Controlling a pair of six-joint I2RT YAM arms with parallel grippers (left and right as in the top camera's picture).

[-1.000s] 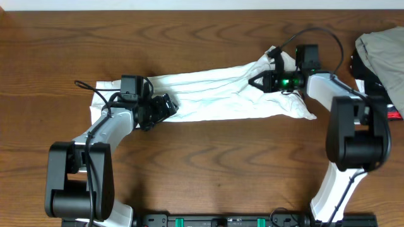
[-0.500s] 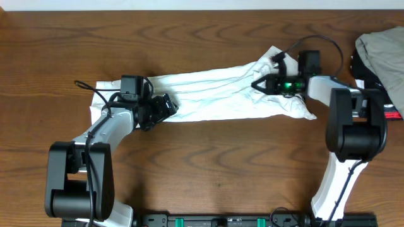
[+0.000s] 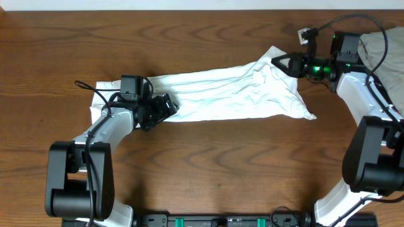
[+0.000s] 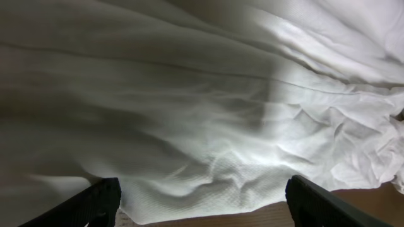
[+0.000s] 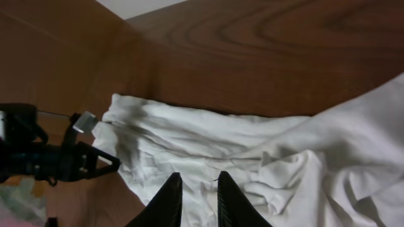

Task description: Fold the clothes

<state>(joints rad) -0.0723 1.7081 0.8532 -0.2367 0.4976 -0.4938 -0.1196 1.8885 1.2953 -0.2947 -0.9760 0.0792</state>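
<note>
No word, label, brand or number can be read: the white T-shirt (image 3: 214, 94) lying on the desk (image 3: 202, 170) shows only plain, wrinkled cloth.

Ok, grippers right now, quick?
Left gripper: open wide over the white wrinkly cotton T-shirt, holding nothing.
Right gripper: slightly open, empty.

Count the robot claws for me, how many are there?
2. The left gripper sits over the left end of the white shirt. The right gripper points at its top right corner, near the pile of other clothes. None seem hidden.
</note>
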